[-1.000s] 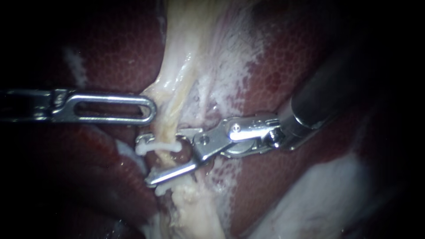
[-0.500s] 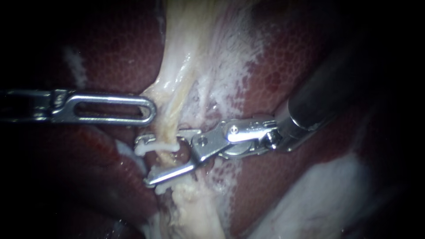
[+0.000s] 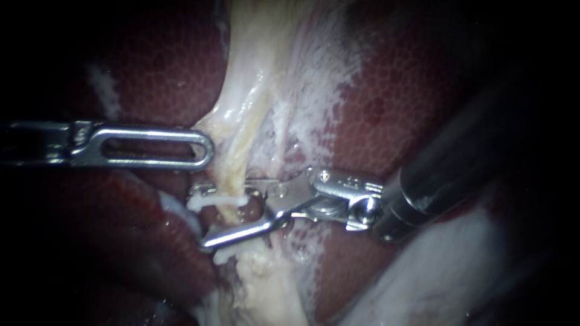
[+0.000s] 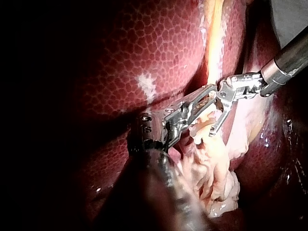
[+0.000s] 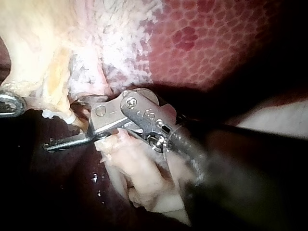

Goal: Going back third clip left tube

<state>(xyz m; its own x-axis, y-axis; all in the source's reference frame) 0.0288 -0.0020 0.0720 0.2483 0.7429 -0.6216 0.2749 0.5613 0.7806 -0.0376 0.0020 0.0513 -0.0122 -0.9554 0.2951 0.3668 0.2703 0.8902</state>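
Tube (image 3: 238,154): it is yellowish and runs from the top centre of the endoscope view down to the bottom centre. It lies over the dark red liver (image 3: 386,90) and has pale tissue (image 3: 220,118) along it.
Upper clip (image 3: 217,200): a white clip that lies across the tube, a little below and left of the centre. It sits just under the upper jaw of your right tool.
Lower clip (image 3: 222,257): a second white piece at the tube, just below the lower jaw. You cannot see how it closes.
Right tool (image 3: 199,218): it comes in from the right edge on a dark shaft (image 3: 459,163) that slopes down toward the centre. The jaws stand wide, one above and one below, with the tube between them, and they hold nothing.
Left tool (image 3: 204,148): it comes in level from the left edge at mid height. The jaws lie together, and the tip pinches the left edge of the pale tissue above the upper clip.
Left wrist view: the tip of your left tool is just beside the hinge of your right tool, at the tube.
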